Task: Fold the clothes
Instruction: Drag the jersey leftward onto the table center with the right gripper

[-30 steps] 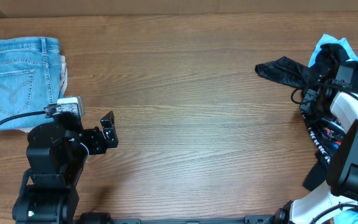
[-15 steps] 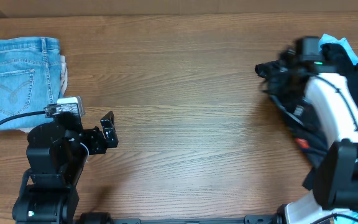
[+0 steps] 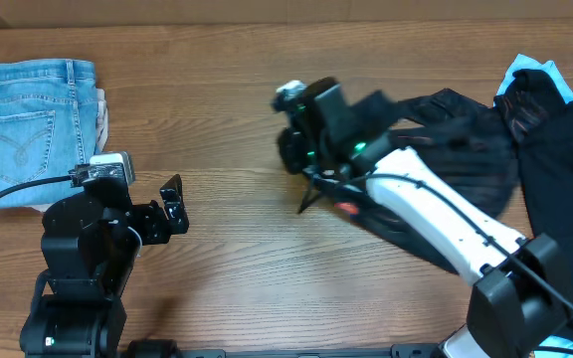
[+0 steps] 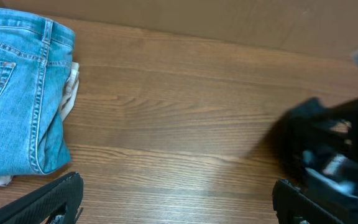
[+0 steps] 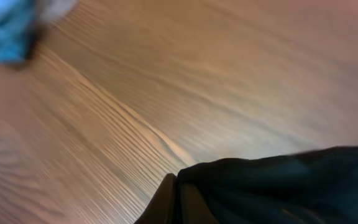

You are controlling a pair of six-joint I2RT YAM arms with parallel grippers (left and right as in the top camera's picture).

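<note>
The clothes, a black jersey (image 3: 456, 139), trail from the pile at the right toward the table's middle, partly under my right arm. My right gripper (image 3: 294, 151) is shut on the jersey's leading edge near the centre of the table. In the right wrist view its fingers (image 5: 173, 202) pinch the black cloth (image 5: 291, 186) above blurred wood. My left gripper (image 3: 172, 204) stands open over bare wood at the left, well apart from the jersey. Both its fingertips (image 4: 55, 196) frame empty table in the left wrist view, with the dark jersey (image 4: 303, 137) blurred at the right.
Folded light-blue denim jeans (image 3: 38, 119) lie at the far left, and show in the left wrist view as jeans (image 4: 17, 99) at the upper left. A plain black garment (image 3: 560, 149) and a light-blue one (image 3: 525, 68) are heaped at the right edge.
My right arm has swung from the pile at the right to the table's centre, dragging the black jersey leftward with it. The left arm has not moved.
</note>
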